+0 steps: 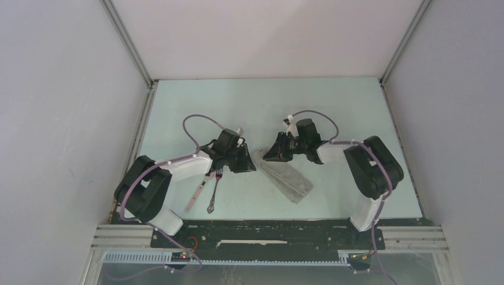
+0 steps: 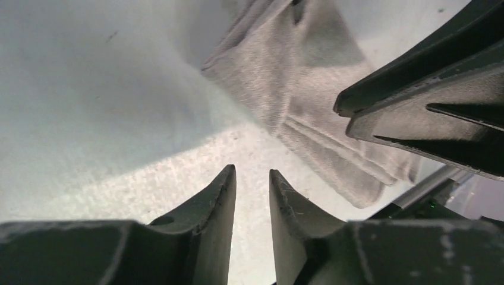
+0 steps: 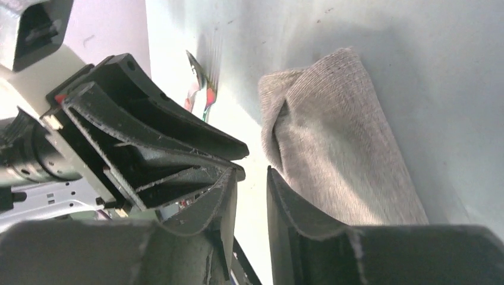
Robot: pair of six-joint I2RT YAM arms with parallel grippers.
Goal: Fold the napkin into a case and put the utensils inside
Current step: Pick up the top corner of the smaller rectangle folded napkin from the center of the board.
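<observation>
The napkin (image 1: 287,177) lies folded into a narrow grey oblong case, slanting from the table's middle toward the front right. My left gripper (image 1: 249,162) and right gripper (image 1: 268,155) face each other low over its far end. In the left wrist view my left gripper (image 2: 252,172) stands slightly open over bare table, with the napkin (image 2: 285,77) just beyond. In the right wrist view my right gripper (image 3: 251,172) is slightly open and holds nothing, beside the napkin (image 3: 336,142). The pale-handled spoon (image 1: 195,196) and the fork (image 1: 214,190) lie side by side to the left.
The pale green table (image 1: 333,113) is boxed in by white walls with metal frame rails. A black base plate (image 1: 267,228) runs along the near edge. The left gripper's fingers (image 3: 160,133) sit very close to my right fingertips.
</observation>
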